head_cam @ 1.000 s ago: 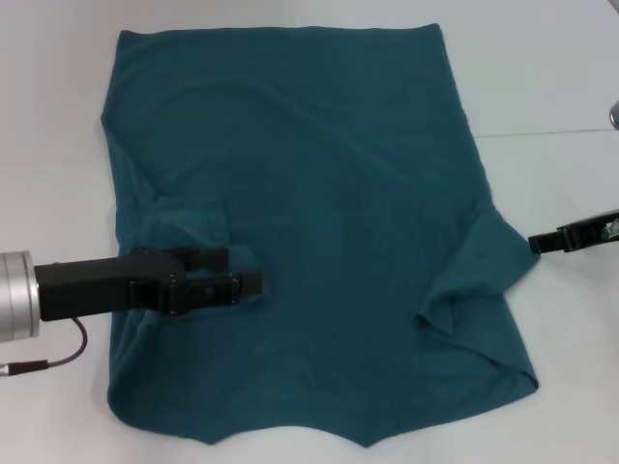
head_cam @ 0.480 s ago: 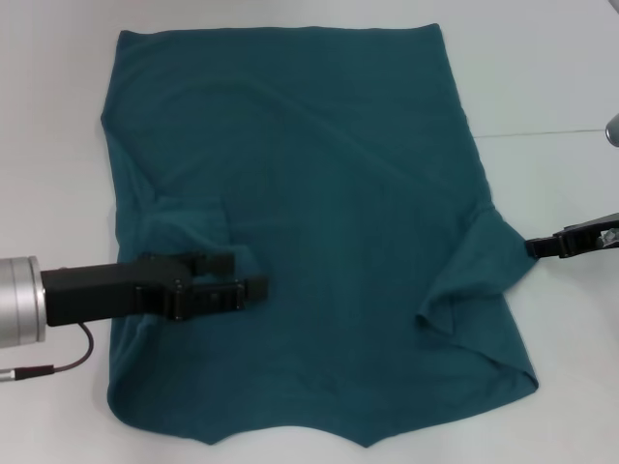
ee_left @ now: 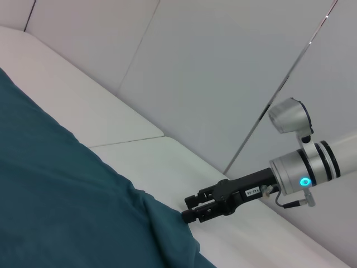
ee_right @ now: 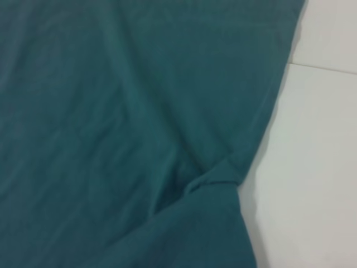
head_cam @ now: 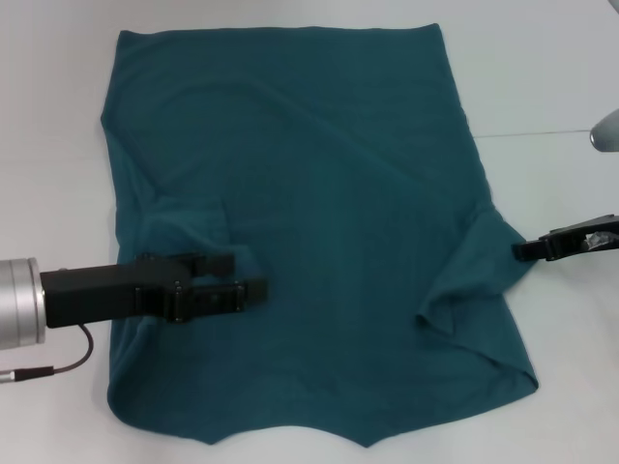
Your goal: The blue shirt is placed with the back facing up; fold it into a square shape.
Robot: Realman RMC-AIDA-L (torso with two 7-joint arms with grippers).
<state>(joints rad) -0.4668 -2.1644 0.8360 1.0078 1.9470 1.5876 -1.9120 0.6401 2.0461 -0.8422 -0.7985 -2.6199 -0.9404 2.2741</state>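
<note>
The blue shirt (head_cam: 329,174) lies spread on the white table (head_cam: 551,77), plain side up. Its left sleeve (head_cam: 189,220) is folded inward onto the body. My left gripper (head_cam: 244,274) hovers well above the shirt beside that folded sleeve, open with nothing between its fingers. My right gripper (head_cam: 519,250) is at the shirt's right side, open at the tip of the right sleeve (head_cam: 488,256), which rises in a loose fold. The left wrist view shows the right gripper (ee_left: 186,213) at the peaked edge of the shirt (ee_left: 56,201). In the right wrist view the shirt (ee_right: 111,111) fills most of the picture.
A thin seam (head_cam: 542,132) crosses the table on the right. A grey joint of the right arm (head_cam: 607,130) shows at the right edge. A cable (head_cam: 58,362) hangs under the left arm. Bare white table surrounds the shirt.
My right gripper has moved a little left, toward the shirt's middle. The left gripper shifted slightly right and has since held still.
</note>
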